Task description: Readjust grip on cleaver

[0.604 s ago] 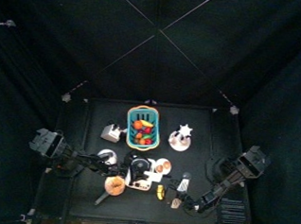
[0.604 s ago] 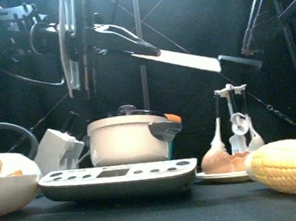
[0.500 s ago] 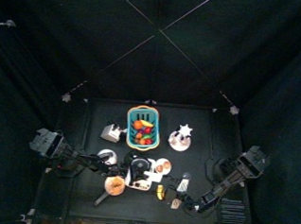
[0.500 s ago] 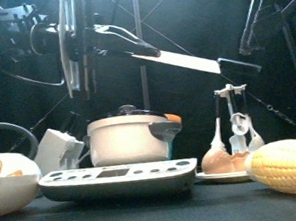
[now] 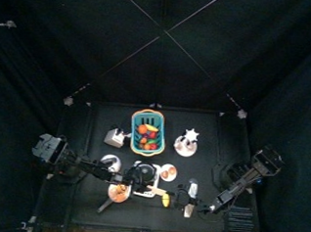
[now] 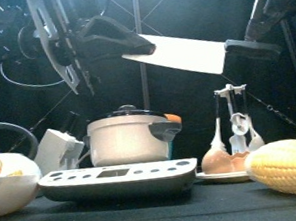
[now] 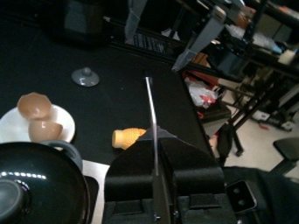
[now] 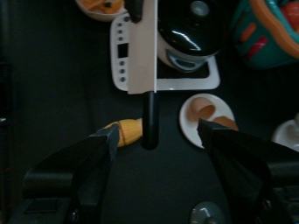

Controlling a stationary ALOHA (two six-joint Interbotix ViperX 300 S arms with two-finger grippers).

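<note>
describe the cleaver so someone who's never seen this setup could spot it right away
In the front view, look above the white pot in the table's middle. The cleaver hangs in the air there, its blade clamped in the left gripper. It is the only thing off the table: a broad pale flat blade with a dark handle pointing right.

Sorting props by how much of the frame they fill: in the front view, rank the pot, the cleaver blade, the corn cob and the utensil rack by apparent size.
1. Pot
2. Corn cob, inflated by nearness to the camera
3. Cleaver blade, held aloft
4. Utensil rack.
</note>
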